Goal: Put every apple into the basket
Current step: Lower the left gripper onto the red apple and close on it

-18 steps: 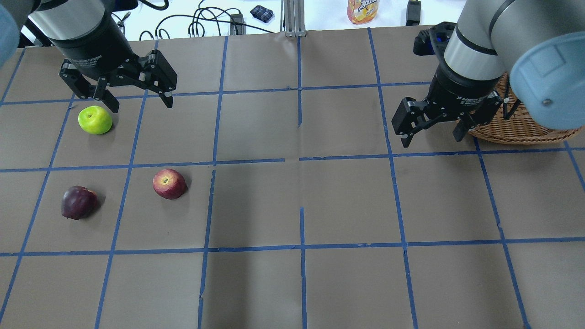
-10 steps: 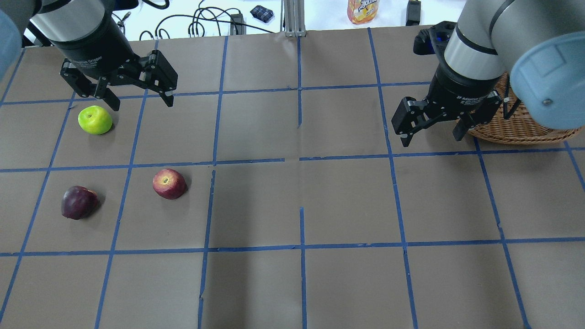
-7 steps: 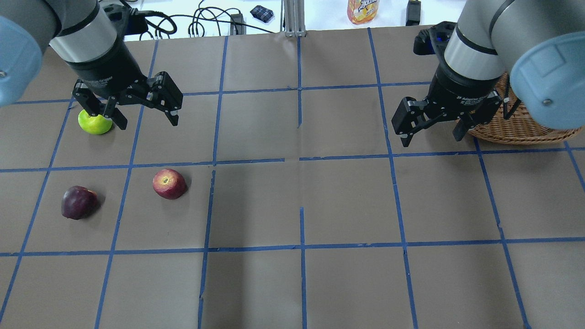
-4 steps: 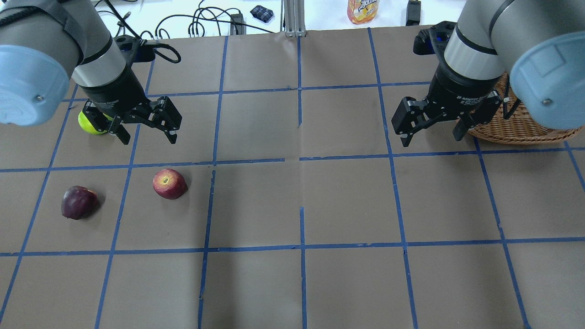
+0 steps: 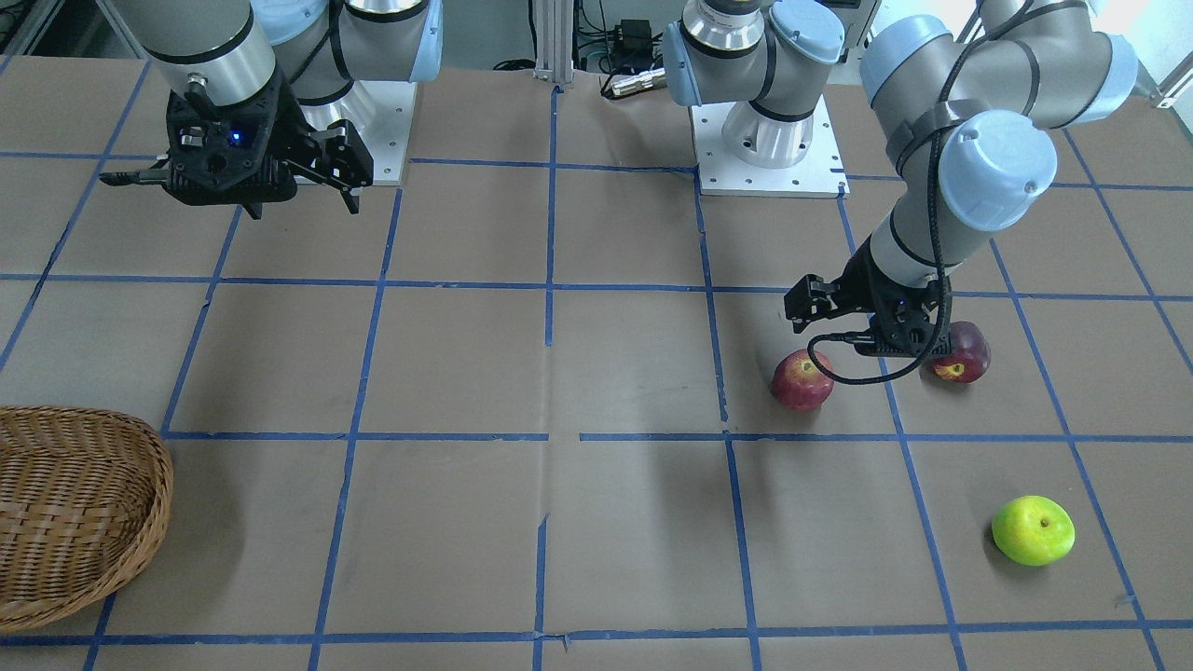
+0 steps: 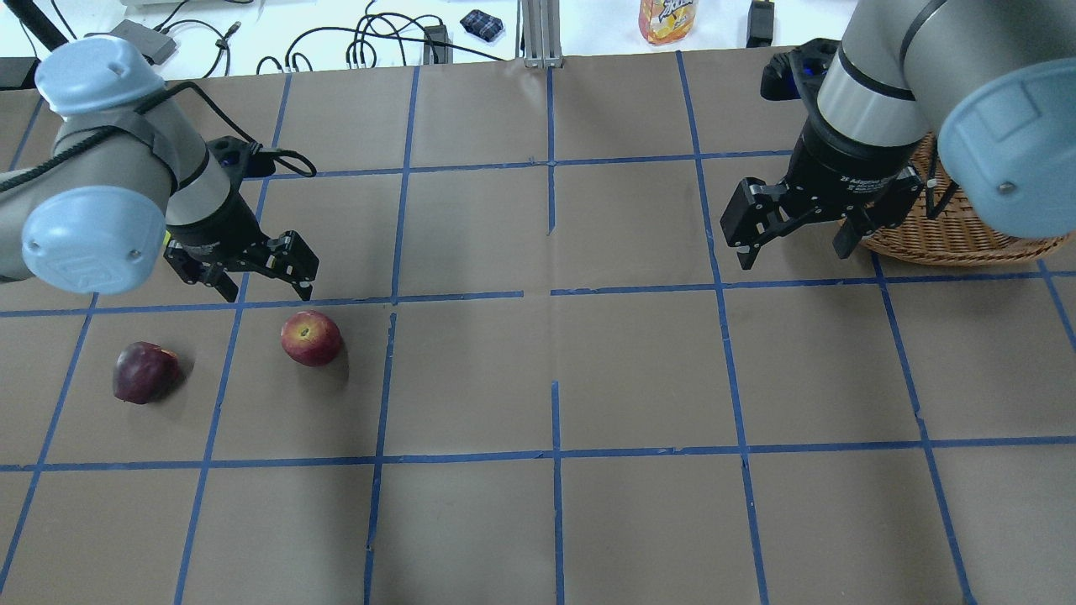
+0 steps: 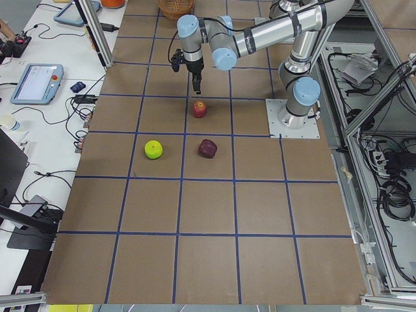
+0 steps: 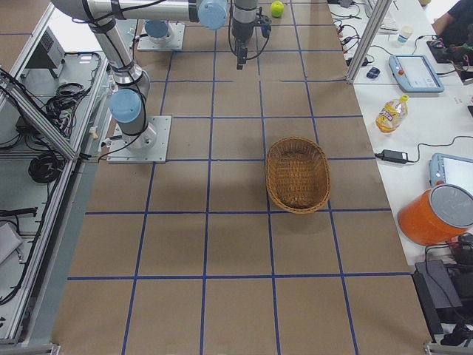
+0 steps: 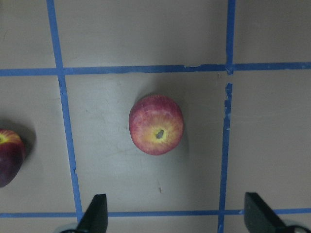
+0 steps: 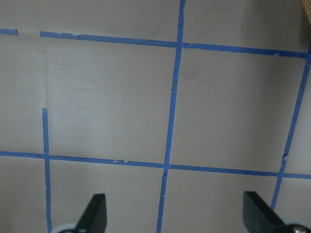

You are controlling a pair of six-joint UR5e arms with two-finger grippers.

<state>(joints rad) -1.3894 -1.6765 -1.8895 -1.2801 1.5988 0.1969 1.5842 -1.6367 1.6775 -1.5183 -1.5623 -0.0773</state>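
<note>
The red apple (image 6: pixel 311 338) lies on the brown table, and the dark maroon apple (image 6: pixel 145 371) lies to its left. The green apple (image 5: pixel 1033 530) rests further out; in the overhead view my left arm hides it. My left gripper (image 6: pixel 265 291) is open and empty, hovering just beyond the red apple. Its wrist view shows the red apple (image 9: pixel 156 124) ahead of the open fingers and the maroon apple (image 9: pixel 8 156) at the left edge. My right gripper (image 6: pixel 794 254) is open and empty beside the wicker basket (image 6: pixel 958 227), which holds no apples (image 8: pixel 298 174).
Blue tape lines grid the table. A juice bottle (image 6: pixel 667 18) and cables lie beyond the far edge. The two arm bases (image 5: pixel 769 140) stand at the robot's side. An orange bucket (image 8: pixel 436 214) and tablets sit on the side bench.
My left arm has swung from above the green apple toward the red apple and come lower, still open. It now covers the green apple in the overhead view. The right arm and apples have not moved.
</note>
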